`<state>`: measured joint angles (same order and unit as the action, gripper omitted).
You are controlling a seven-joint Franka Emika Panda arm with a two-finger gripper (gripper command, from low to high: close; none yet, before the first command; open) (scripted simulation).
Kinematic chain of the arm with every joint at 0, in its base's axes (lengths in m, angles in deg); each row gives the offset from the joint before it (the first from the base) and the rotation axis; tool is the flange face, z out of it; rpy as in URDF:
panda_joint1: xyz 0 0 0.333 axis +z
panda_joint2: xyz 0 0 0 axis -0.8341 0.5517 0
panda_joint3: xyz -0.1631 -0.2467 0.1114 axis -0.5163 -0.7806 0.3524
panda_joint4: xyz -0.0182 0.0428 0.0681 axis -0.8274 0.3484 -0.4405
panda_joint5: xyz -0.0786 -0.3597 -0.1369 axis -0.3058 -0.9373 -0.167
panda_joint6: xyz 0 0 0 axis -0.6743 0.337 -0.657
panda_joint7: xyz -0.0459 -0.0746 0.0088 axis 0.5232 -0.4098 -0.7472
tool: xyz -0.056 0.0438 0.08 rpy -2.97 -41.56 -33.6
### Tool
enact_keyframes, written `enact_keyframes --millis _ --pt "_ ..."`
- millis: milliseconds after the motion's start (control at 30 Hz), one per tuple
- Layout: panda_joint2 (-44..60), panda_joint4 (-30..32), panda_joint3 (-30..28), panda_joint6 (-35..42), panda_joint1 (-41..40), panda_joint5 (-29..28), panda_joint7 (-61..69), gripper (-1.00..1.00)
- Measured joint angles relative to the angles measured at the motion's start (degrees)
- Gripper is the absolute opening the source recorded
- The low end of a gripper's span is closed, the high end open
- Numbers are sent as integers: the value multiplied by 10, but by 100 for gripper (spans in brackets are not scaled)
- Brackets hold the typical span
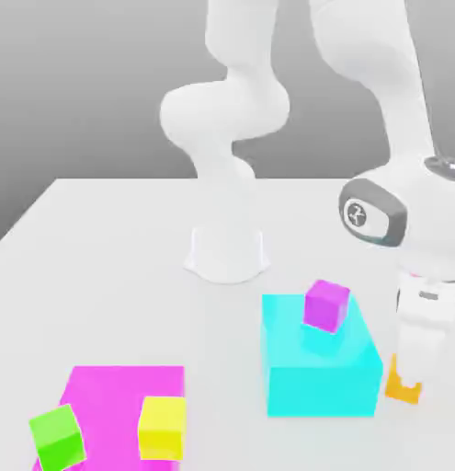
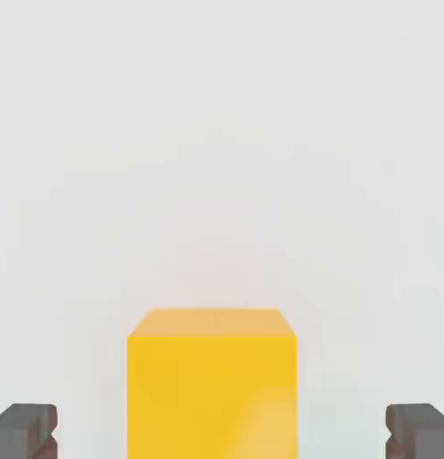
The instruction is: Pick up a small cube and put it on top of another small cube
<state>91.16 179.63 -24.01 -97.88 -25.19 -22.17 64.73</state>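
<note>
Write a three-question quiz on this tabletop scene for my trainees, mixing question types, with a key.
1. True or false: the purple cube sits on the cyan block.
2. Which cube lies between the gripper fingers? A. green B. orange C. purple
3. Fill in: the yellow cube rests on the ______ block.

Key
1. True.
2. B: the orange cube stands on the table between the open fingers, with a gap on each side.
3. Magenta: the magenta block, beside the green cube.
</note>
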Motion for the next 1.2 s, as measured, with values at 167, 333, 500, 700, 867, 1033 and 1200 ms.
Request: enact_keyframes --millis 167,333,500,700,867,1033,1200 --pt "0 0 0 1 0 -1 -1 -100" --pt "-46 10 11 37 -8 11 8 -100" --pt "-111 -11 18 96 -47 52 73 -100" --pt "-141 -66 -50 169 -132 89 87 -100" --pt "-157 -93 -119 234 -209 90 40 -100" --pt "-173 -109 -163 283 -275 85 -18 -100" --pt "-115 -96 -157 213 -277 109 -13 100"
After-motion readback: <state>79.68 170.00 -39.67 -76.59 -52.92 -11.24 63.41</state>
